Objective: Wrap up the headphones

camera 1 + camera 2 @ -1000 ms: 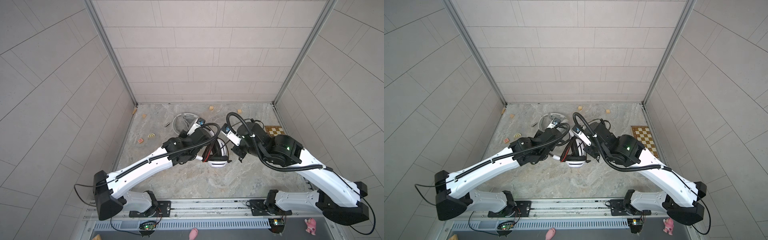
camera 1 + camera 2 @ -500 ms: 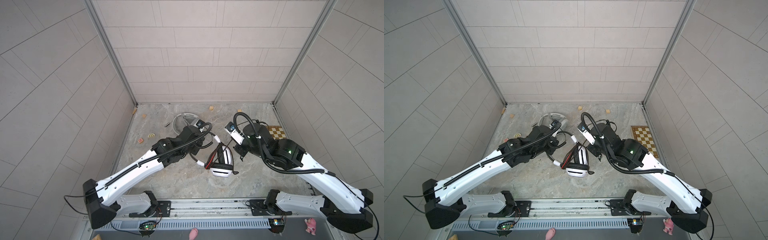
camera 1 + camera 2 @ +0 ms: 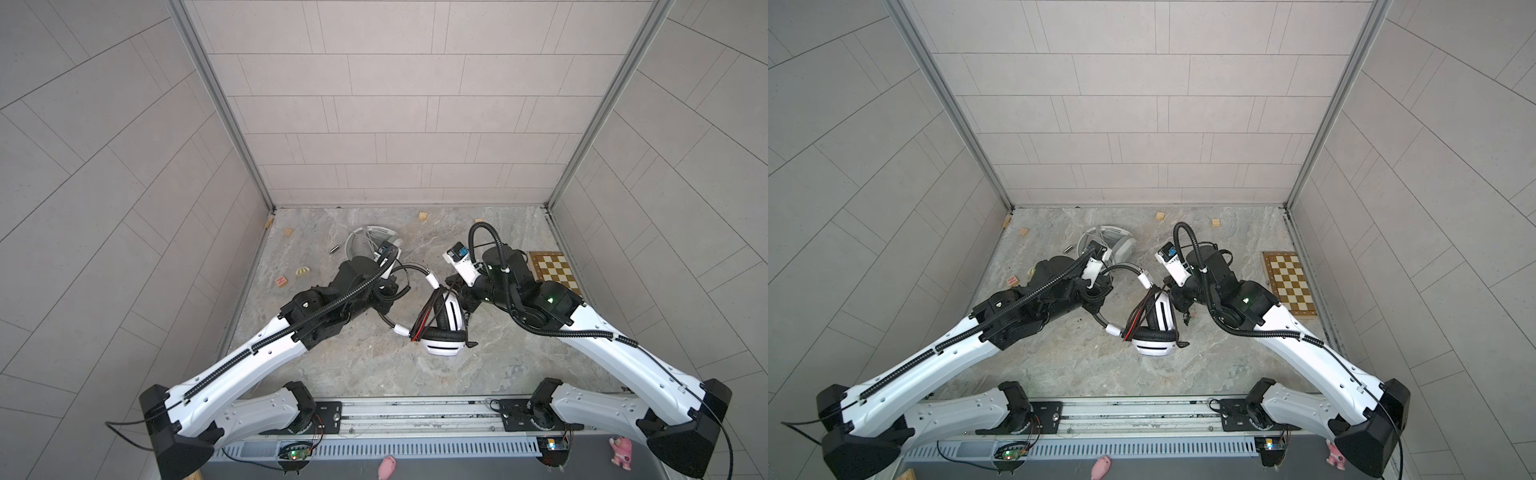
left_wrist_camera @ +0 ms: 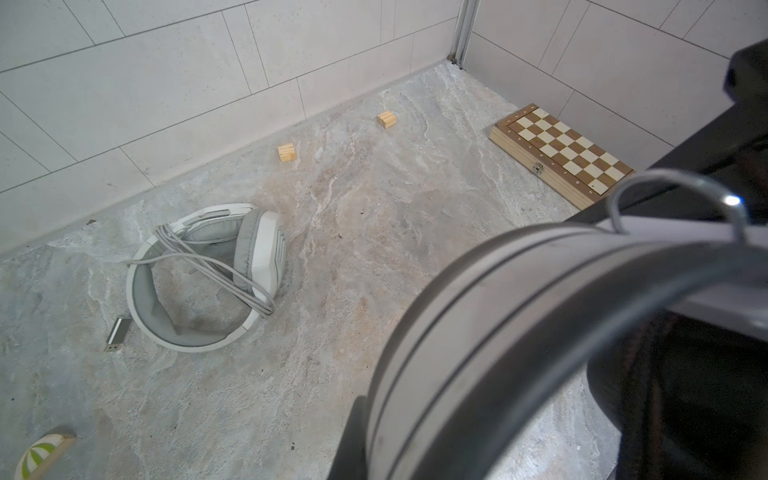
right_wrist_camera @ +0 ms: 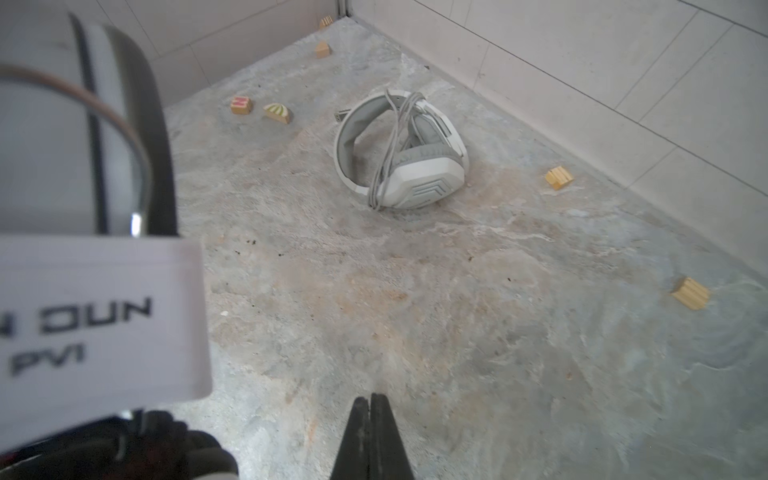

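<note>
**A:** Your black-and-white headset (image 3: 441,332) hangs above the table (image 3: 374,374) between both arms, its two cups close together. Red and black wires (image 3: 424,320) run along its side.

**B:** Its thin headband (image 3: 432,283) loops out to your left gripper (image 3: 384,297). Those fingers are tucked under the wrist, so you get closed, but not whether they pinch the loop. In the left wrist view the band fills the near corner, blurred.

**A:** Your right gripper (image 5: 370,405) is easier: fingers pressed together with nothing between them. They sit just beside a cup (image 5: 95,316) that is cut off at the frame edge, its print only partly readable.

**B:** The white headset (image 4: 208,270) sits near the back wall (image 3: 395,174). Its grey cable (image 4: 199,259) is crossed over its band and the plug (image 4: 117,338) rests on the table. In both top views your left wrist camera (image 3: 387,250) covers part of it.

**A:** The chessboard box (image 4: 557,153) at the table's right edge is latched shut — you can't see inside.
</note>
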Robot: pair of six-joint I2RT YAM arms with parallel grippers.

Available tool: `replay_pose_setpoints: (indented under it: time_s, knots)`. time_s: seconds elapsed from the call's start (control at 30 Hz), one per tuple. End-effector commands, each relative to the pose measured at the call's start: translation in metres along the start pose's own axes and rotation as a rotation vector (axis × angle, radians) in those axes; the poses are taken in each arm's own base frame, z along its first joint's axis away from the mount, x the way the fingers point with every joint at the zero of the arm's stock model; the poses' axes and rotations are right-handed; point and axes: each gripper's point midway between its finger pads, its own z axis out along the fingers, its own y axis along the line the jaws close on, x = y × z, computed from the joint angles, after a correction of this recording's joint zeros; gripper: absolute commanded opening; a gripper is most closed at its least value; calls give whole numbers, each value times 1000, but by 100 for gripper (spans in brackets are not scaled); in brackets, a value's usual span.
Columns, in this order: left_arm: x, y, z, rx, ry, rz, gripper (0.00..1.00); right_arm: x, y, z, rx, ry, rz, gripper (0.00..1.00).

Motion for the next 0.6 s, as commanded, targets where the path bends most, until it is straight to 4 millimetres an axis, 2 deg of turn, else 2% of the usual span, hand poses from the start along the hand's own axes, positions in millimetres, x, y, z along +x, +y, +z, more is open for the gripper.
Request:
replay_pose_setpoints:
  time_s: [0.0, 0.2, 0.33, 0.57]
  knots:
    - [-32, -55, -30, 319, -102, -34, 0, -31, -7, 6, -32, -173, 151, 6]
    - [-51, -64, -41, 407, -161, -106, 0, -25, 3, 16, -103, -204, 194, 10]
    - [-57, -63, -44, 435, -173, -143, 0, -26, 5, 11, -118, -235, 202, 11]
    - [-73, -50, -43, 443, -205, -258, 0, -22, 8, 15, -156, -262, 243, 11]
